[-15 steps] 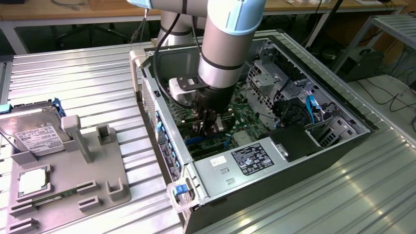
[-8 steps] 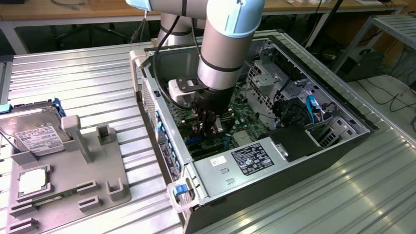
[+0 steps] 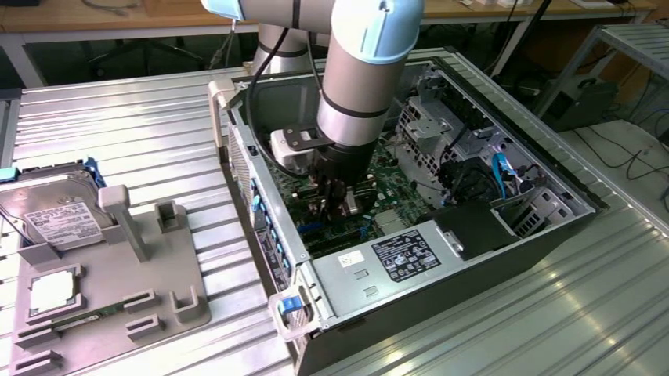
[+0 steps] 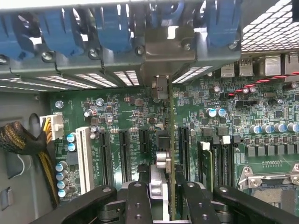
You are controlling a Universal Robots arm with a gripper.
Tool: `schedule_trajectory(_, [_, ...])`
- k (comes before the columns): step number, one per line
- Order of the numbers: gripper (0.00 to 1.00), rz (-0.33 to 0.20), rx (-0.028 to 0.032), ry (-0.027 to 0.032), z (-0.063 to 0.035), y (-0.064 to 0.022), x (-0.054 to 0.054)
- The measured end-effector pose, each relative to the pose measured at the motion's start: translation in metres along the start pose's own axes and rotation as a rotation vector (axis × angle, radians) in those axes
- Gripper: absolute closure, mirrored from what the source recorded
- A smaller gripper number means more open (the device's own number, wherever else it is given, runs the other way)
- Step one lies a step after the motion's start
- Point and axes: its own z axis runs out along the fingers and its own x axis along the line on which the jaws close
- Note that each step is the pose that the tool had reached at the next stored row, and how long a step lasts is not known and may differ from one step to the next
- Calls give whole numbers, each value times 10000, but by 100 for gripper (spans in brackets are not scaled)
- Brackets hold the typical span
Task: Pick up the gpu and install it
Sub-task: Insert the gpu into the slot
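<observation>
Ribbed sheet-metal decking forms the work surface [image 3: 125, 125], with desks and cables seen behind it. On it lies an open computer case [image 3: 554, 184], its side panel removed, and at the exterior view's left a grey moulded holder [image 3: 157, 270] is seen carrying a boxy silver hard drive [image 3: 58, 219] with a white label. The arm [image 3: 361, 70], clad in grey and pale blue, is reached down into the case. Its gripper [image 4: 164, 186], of matt black fingers [image 4: 139, 200], is partly closed on the gpu [image 4: 171, 154], a slim card seen edge-on, held upright above the green motherboard [image 4: 261, 112]. The card's silvery end bracket [image 4: 161, 88] is seen close to the rear wall of the case, beneath a row of blue plastic latches [image 4: 112, 28]. The card's lower edge appears to lie over the motherboard between two long black slots [image 4: 124, 151], though whether it is already seated cannot be told. The step in hand is judged to be insertion. A straight push along the slot is called for, with the bracket kept in line with its opening, since the card is thin and stiff and the slot is narrow. A silver power supply [image 3: 387, 262] is seen at the near end of the case.
</observation>
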Motion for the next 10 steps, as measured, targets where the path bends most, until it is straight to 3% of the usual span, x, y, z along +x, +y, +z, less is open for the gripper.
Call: schedule_trajectory(10, [70, 2, 0, -3, 14, 2, -14])
